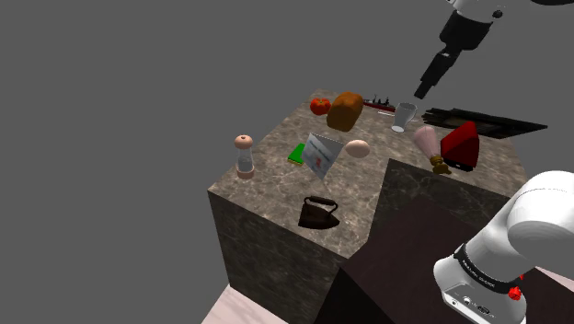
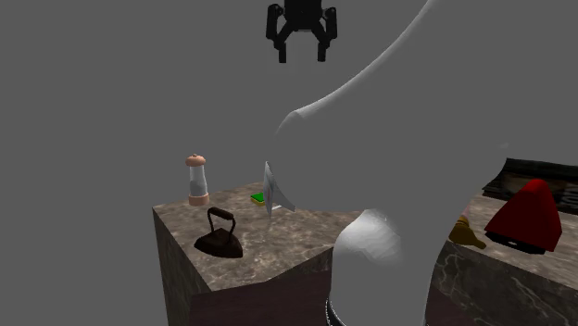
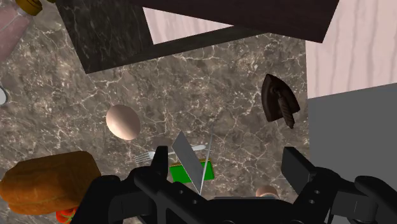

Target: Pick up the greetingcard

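The greeting card (image 1: pixel 322 154) is a pale folded card standing upright on the marble counter (image 1: pixel 276 189), beside a green flat object (image 1: pixel 296 153). In the second exterior view the card (image 2: pixel 274 193) stands near the counter's far edge. My gripper (image 2: pixel 301 48) hangs high above it, open, with nothing between its fingers. In the wrist view the card (image 3: pixel 189 159) lies far below, close to the left finger (image 3: pixel 159 160), with the gripper (image 3: pixel 227 167) open over the counter. In the shoulder view the gripper (image 1: pixel 427 86) is up at the right, well above the table.
Around the card are an egg (image 1: pixel 357 148), a bread loaf (image 1: pixel 346 110), a tomato (image 1: pixel 319 106), a glass (image 1: pixel 403 117), a shaker (image 1: pixel 244 156) and a dark flat iron (image 1: pixel 319 213). A red object (image 1: pixel 460 145) and a pinkish bottle (image 1: pixel 426 142) lie toward the stand.
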Robot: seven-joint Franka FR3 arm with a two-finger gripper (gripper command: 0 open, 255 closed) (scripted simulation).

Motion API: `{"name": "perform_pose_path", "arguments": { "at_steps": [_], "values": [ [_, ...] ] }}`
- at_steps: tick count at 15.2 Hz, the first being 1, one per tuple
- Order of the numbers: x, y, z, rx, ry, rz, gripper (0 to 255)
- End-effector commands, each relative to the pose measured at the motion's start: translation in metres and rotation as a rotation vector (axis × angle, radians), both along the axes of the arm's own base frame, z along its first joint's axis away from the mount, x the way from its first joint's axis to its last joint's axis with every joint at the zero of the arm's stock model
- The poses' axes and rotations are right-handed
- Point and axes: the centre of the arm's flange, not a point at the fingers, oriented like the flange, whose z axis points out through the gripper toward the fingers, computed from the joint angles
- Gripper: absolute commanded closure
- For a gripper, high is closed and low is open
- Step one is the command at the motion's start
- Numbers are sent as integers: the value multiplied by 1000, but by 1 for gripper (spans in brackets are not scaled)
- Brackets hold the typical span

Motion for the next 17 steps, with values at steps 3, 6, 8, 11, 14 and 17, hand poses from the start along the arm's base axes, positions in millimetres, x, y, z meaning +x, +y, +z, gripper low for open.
{"name": "perform_pose_path", "arguments": {
  "at_steps": [3, 6, 8, 11, 14, 17],
  "values": [
    [18, -2, -19, 7, -1, -1, 0],
    [46, -4, -47, 19, -2, -2, 0],
    [64, -5, -66, 26, -3, -2, 0],
    [92, -6, -94, 37, -5, -3, 0],
    [119, -8, -122, 49, -6, -4, 0],
    [147, -9, -151, 60, -7, -5, 0]
  ]
}}
